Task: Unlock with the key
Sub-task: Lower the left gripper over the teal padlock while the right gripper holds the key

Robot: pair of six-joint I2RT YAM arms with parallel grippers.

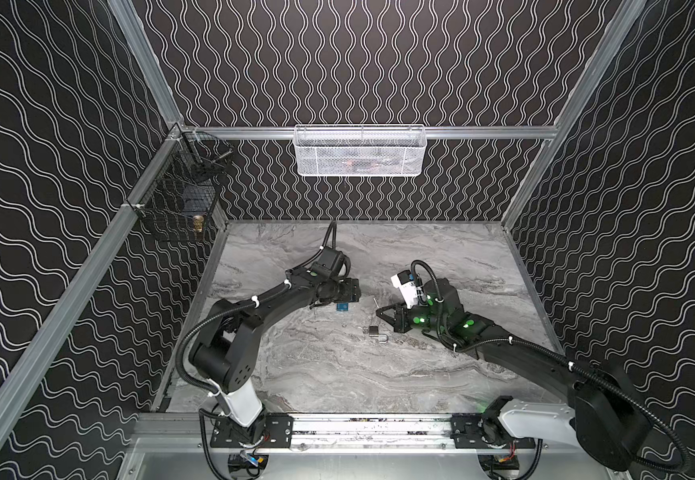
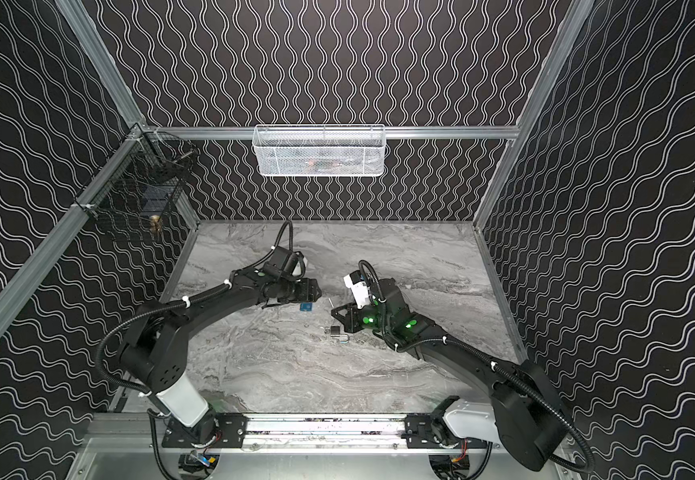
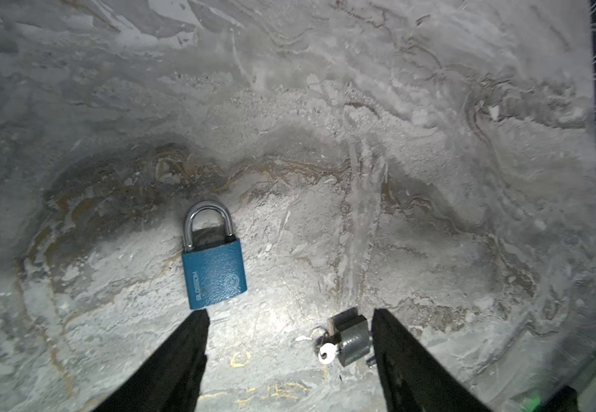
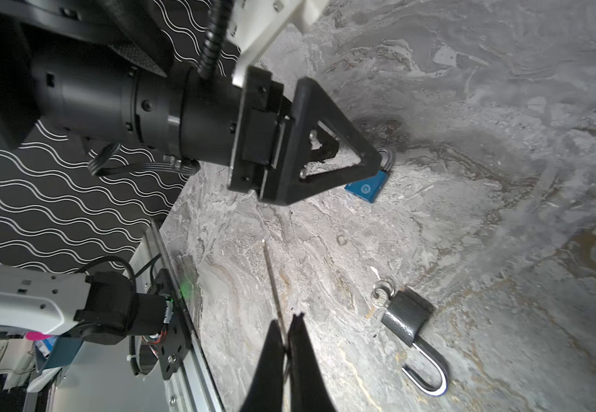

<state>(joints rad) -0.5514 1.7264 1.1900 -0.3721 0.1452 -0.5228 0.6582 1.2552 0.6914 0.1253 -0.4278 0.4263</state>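
1. Left of centre on the surface (image 1: 337,374): blue padlock (image 3: 214,274) lies flat, shackle closed, just ahead of your left gripper (image 3: 289,314), jaws apart, empty.
2. Your right gripper (image 4: 286,321) is clenched on a thin metal strip (image 4: 271,278), probably the key edge-on; you cannot confirm.
3. Nearer: grey padlock (image 4: 405,315), shackle open, small key (image 4: 380,298) inserted.
4. Judgement: blue body rigid, weighty, slick; pinch its flat sides.

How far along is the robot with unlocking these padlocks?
Done: the grey padlock lies with its shackle open, a key in it. In hand: the right gripper pinches a thin metal piece, likely a key; the left gripper hangs open. Left: the blue padlock, shackle shut.
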